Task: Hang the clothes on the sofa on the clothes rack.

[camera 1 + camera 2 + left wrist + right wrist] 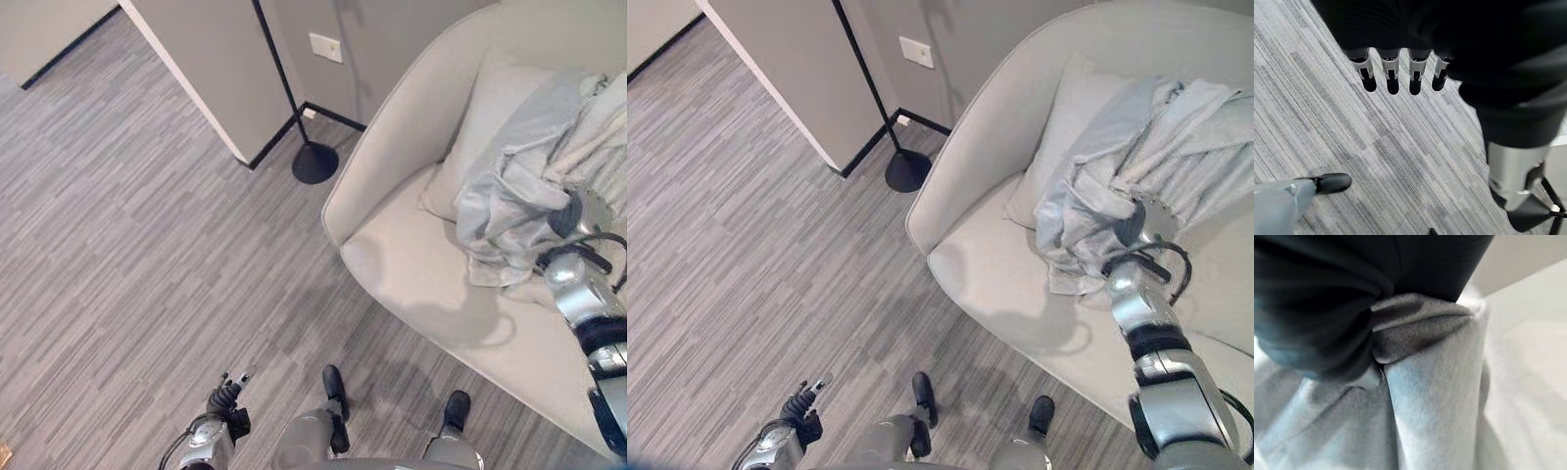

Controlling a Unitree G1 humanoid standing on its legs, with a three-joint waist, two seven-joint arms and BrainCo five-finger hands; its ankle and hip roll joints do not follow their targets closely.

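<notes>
Right hand (1136, 230) mid-right, bunching the grey garment (1097, 196) on the sofa (989, 264); its fingers are buried in cloth, grip unreadable. Left hand (227, 397) bottom left over the floor (118, 245), fingers straight.

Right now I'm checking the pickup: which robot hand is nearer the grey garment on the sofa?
Right. The right robot hand is bunched into the grey garment; the left robot hand hangs over the floor, away from the sofa.
</notes>
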